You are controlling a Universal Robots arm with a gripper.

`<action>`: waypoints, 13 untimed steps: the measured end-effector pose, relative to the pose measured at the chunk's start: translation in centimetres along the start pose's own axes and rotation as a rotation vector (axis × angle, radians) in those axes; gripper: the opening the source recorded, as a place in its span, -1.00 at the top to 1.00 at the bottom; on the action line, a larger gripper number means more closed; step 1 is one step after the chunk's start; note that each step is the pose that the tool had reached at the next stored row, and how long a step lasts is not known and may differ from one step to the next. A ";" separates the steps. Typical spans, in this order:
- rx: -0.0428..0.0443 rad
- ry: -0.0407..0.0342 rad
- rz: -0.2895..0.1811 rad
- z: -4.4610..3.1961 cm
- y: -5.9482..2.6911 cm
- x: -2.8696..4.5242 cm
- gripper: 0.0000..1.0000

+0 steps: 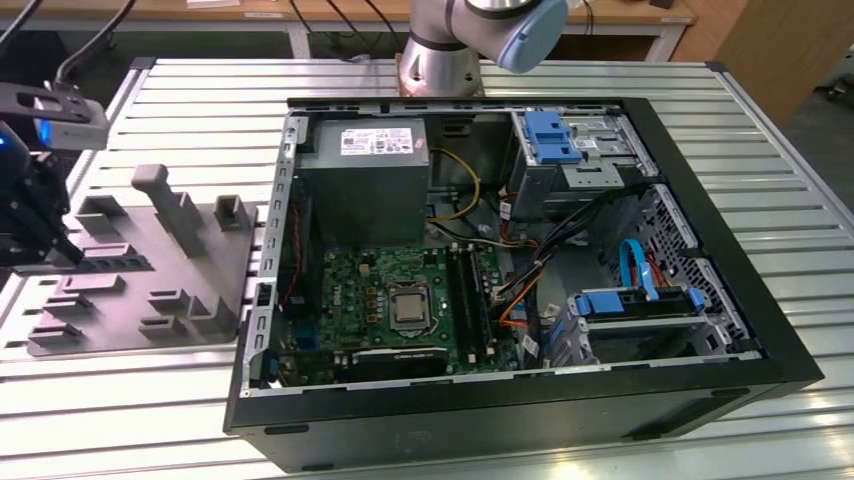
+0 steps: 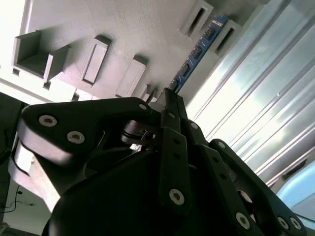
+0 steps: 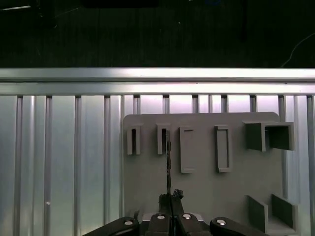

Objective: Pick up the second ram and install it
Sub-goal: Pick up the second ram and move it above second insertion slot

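Note:
The second ram (image 2: 198,53) is a thin blue-green board held on edge above the grey fixture tray (image 2: 123,29), beside an upright slotted block (image 2: 197,17). In the first wrist view the second ram (image 3: 168,164) appears edge-on as a dark line running from a slotted block (image 3: 163,139) down to my fingers. My gripper (image 3: 171,196) is shut on its middle, fingertips (image 2: 170,96) pressed together around the board. In the exterior view my gripper (image 1: 47,245) hangs over the tray (image 1: 134,290) at the exterior view's left. The stick is lifted clear of the tray.
The open computer case (image 1: 534,400) lies to the exterior view's right of the tray, with the green motherboard (image 1: 387,285), its black slot rails (image 1: 467,290), a grey power supply (image 1: 363,185) and loose cables (image 1: 534,260). The ribbed metal table (image 1: 774,190) carries everything. Taller tray blocks (image 1: 174,205) stand near the gripper.

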State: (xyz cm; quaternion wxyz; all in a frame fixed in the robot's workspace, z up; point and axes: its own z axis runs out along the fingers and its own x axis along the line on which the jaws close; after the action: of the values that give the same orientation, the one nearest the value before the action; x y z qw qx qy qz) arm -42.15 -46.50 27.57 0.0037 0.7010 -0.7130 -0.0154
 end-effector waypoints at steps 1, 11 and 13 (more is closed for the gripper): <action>-0.0001 0.0001 0.000 -0.42 0.01 -0.01 0.77; -0.0001 0.0001 0.000 -4.82 0.13 -0.08 0.77; 0.0000 0.0001 0.000 -5.54 0.15 -0.09 0.77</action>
State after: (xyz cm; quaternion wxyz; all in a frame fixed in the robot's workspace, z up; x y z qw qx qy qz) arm -42.15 -46.50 33.11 0.0038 0.7010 -0.7130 -0.0154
